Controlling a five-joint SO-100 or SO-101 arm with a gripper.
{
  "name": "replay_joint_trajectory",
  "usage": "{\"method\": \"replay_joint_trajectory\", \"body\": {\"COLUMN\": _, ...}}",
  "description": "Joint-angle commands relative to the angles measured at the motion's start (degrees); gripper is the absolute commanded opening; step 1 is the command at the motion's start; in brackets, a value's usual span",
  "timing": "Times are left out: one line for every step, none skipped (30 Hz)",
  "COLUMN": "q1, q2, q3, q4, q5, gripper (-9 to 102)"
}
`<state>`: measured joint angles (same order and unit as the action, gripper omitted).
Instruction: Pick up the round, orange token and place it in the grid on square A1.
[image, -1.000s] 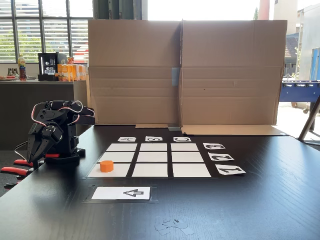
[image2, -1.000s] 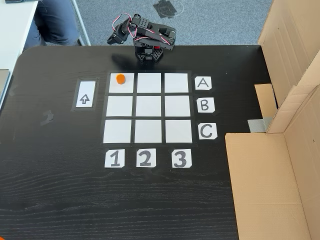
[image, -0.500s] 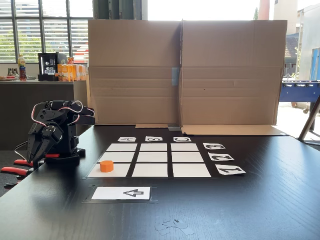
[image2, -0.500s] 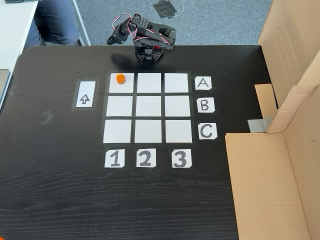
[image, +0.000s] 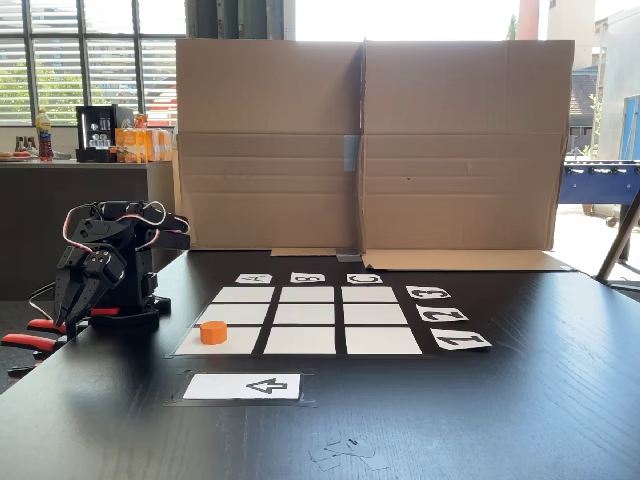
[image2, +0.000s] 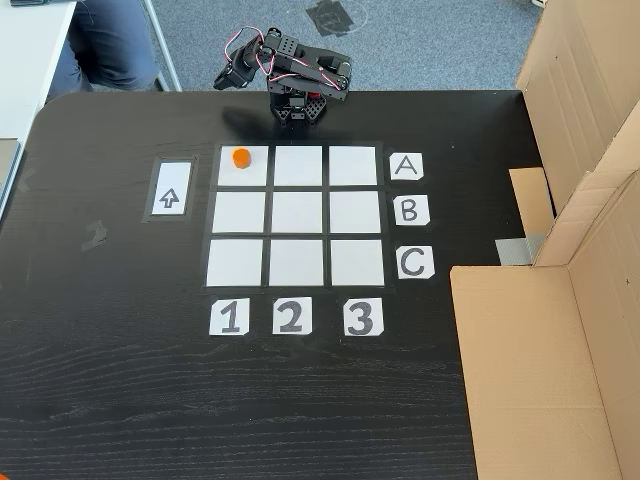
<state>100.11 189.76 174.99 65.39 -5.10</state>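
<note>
Resting on square A1 (image2: 243, 166), toward its top edge in the top-down fixed view, the round, orange token (image2: 240, 157) sits at about eleven o'clock from the centre of the grid (image2: 296, 215). The arrow card (image2: 170, 188) lies just beside the grid at nine o'clock. At twelve o'clock the arm is folded by the table edge, its gripper (image: 72, 297) hanging well apart from the token, carrying nothing; its jaws are shut. Judged from this, placement looks complete, so the arm should avoid disturbing the token.

Orange token (image2: 240, 157), white grid (image2: 296, 215) w/ black gaps.
</note>
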Motion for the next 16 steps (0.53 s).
{"method": "replay_joint_trajectory", "body": {"q1": 3.25, "q2": 0.00, "q3": 0.18, "q4": -0.09, "q5": -0.35, "gripper": 3}}
{"method": "replay_joint_trajectory", "body": {"q1": 3.25, "q2": 0.00, "q3": 0.18, "q4": -0.09, "q5": -0.35, "gripper": 3}}
{"method": "replay_joint_trajectory", "body": {"q1": 3.25, "q2": 0.00, "q3": 0.18, "q4": -0.09, "q5": -0.35, "gripper": 3}}
{"method": "replay_joint_trajectory", "body": {"q1": 3.25, "q2": 0.00, "q3": 0.18, "q4": -0.09, "q5": -0.35, "gripper": 3}}
{"method": "replay_joint_trajectory", "body": {"q1": 3.25, "q2": 0.00, "q3": 0.18, "q4": -0.09, "q5": -0.35, "gripper": 3}}
{"method": "replay_joint_trajectory", "body": {"q1": 3.25, "q2": 0.00, "q3": 0.18, "q4": -0.09, "q5": -0.35, "gripper": 3}}
{"method": "replay_joint_trajectory", "body": {"q1": 3.25, "q2": 0.00, "q3": 0.18, "q4": -0.09, "q5": -0.35, "gripper": 3}}
{"method": "replay_joint_trajectory", "body": {"q1": 3.25, "q2": 0.00, "q3": 0.18, "q4": -0.09, "q5": -0.35, "gripper": 3}}
{"method": "replay_joint_trajectory", "body": {"q1": 3.25, "q2": 0.00, "q3": 0.18, "q4": -0.09, "q5": -0.35, "gripper": 3}}
{"method": "replay_joint_trajectory", "body": {"q1": 3.25, "q2": 0.00, "q3": 0.18, "q4": -0.09, "q5": -0.35, "gripper": 3}}
{"method": "replay_joint_trajectory", "body": {"q1": 3.25, "q2": 0.00, "q3": 0.18, "q4": -0.09, "q5": -0.26, "gripper": 3}}
{"method": "replay_joint_trajectory", "body": {"q1": 3.25, "q2": 0.00, "q3": 0.18, "q4": -0.09, "q5": -0.26, "gripper": 3}}
{"method": "replay_joint_trajectory", "body": {"q1": 3.25, "q2": 0.09, "q3": 0.18, "q4": -0.09, "q5": -0.26, "gripper": 3}}
{"method": "replay_joint_trajectory", "body": {"q1": 3.25, "q2": 0.26, "q3": 0.18, "q4": -0.09, "q5": -0.26, "gripper": 3}}
{"method": "replay_joint_trajectory", "body": {"q1": 3.25, "q2": 0.35, "q3": 0.18, "q4": -0.09, "q5": -0.26, "gripper": 3}}
{"method": "replay_joint_trajectory", "body": {"q1": 3.25, "q2": 0.35, "q3": 0.18, "q4": -0.09, "q5": -0.26, "gripper": 3}}
